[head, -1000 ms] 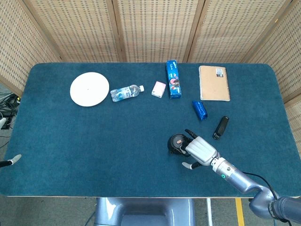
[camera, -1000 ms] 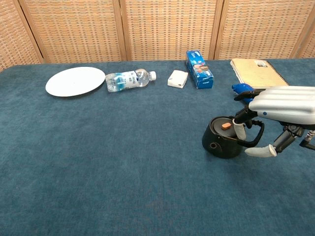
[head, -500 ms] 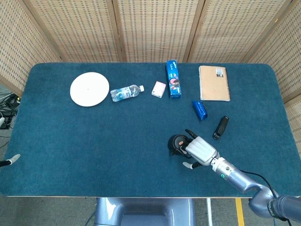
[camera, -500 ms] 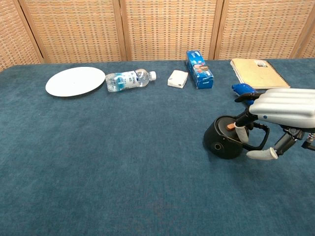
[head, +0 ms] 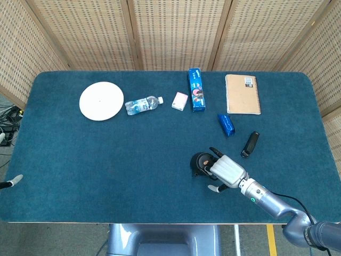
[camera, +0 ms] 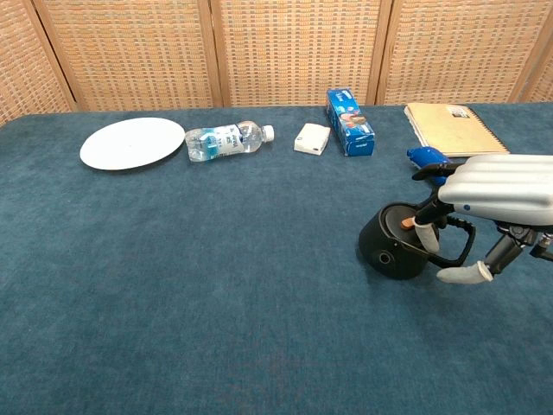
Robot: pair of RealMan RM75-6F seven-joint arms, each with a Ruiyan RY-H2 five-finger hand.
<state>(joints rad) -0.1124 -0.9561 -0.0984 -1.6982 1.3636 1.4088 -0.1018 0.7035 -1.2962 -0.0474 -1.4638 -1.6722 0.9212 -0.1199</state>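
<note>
A round black device point(head: 201, 161) with an orange button on top sits on the blue table near the front right. In the chest view the black device point(camera: 390, 251) leans a little to the right. My right hand point(head: 228, 170) lies just right of it. Its fingers point(camera: 423, 232) curl over the device's top rim and touch it, while the thumb point(camera: 465, 275) hangs apart to the right, off the device. Only a pale tip of my left hand point(head: 16, 178) shows at the far left edge of the head view, off the table.
A white plate point(head: 101, 101), a lying water bottle point(head: 143, 104), a small white box point(head: 180, 101), a blue carton point(head: 196, 89) and a tan notebook point(head: 242, 94) line the back. A blue object point(head: 226, 125) and a black bar point(head: 250, 144) lie behind my right hand.
The black device has tipped slightly rightward under my right hand's fingers. The thumb has dropped a little. The left hand has not moved.
</note>
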